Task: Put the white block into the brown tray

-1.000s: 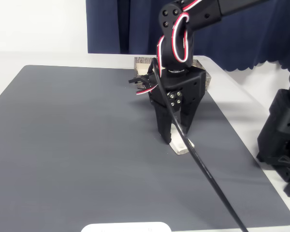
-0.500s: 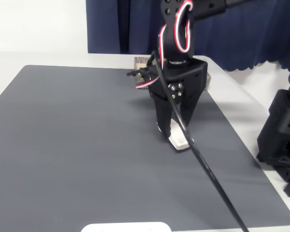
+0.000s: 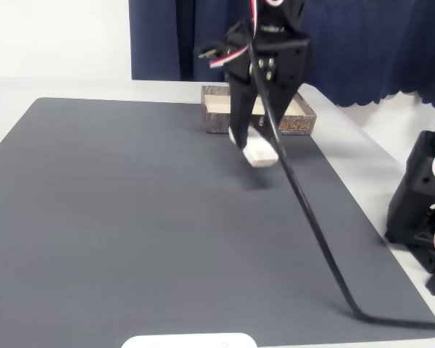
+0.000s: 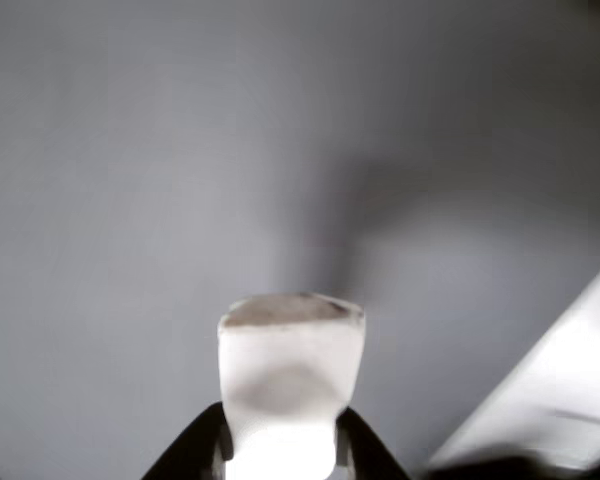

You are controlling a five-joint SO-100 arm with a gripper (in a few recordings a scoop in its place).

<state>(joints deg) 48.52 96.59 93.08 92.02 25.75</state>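
- The end effector (image 3: 255,148) hangs above the dark grey mat (image 3: 130,217) in the fixed view, its two black fingers pressed against the sides of the white block (image 3: 259,151) and pinching it.
- The white block is clear of the mat, held in the air with a soft shadow on the mat just below it.
- In the wrist view the white block (image 4: 291,385) sticks out from between the black fingers (image 4: 195,452), its far end rounded and slightly darker on top, with grey mat behind it on most sides.
- The brown tray (image 3: 221,116) sits at the far edge of the mat, just behind the end effector in the fixed view; its long side with printed markings faces the camera and its pale inside shows past the arm.
- The block hangs just in front of the tray's near wall, not over its opening.
- The mat's left and near parts lie open; a flat white plate (image 3: 188,341) peeks in at the bottom edge.
- A black cable (image 3: 312,225) runs from the arm down across the mat's right part to its near right corner.
- The mat's right edge meets the pale table (image 3: 362,159), where a black base (image 3: 420,210) stands well apart from the block.
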